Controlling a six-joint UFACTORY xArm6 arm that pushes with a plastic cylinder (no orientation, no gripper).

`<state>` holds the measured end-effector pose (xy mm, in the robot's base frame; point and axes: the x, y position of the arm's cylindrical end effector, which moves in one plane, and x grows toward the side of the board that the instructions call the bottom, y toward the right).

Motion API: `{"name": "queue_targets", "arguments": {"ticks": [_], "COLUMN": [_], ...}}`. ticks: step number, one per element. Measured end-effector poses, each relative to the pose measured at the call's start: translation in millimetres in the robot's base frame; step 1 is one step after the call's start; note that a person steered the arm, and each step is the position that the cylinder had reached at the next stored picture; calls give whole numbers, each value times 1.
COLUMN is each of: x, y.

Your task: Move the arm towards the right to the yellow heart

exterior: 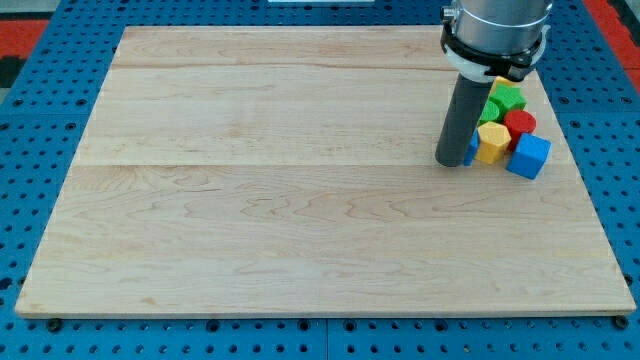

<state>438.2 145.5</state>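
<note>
My tip rests on the wooden board at the view's right, just left of a tight cluster of blocks. A yellow block, a hexagonal prism, sits right beside the rod. A blue cube lies at the cluster's lower right. A red block is above it, and a green block is at the top. A small sliver of another blue block shows right against the rod. A bit of yellow peeks out above the green block, partly hidden by the arm.
The arm's grey housing hangs over the cluster's top. The board sits on a blue perforated table; the cluster lies near the board's right edge.
</note>
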Motion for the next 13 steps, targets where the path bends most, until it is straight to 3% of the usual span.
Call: {"name": "queue_targets", "arguments": {"ticks": [2,3,4,6,8,9,10,13], "x": [-2,29,46,26,52,52,30,-48], "y": [1,0,21,77,78,117,152,155]}}
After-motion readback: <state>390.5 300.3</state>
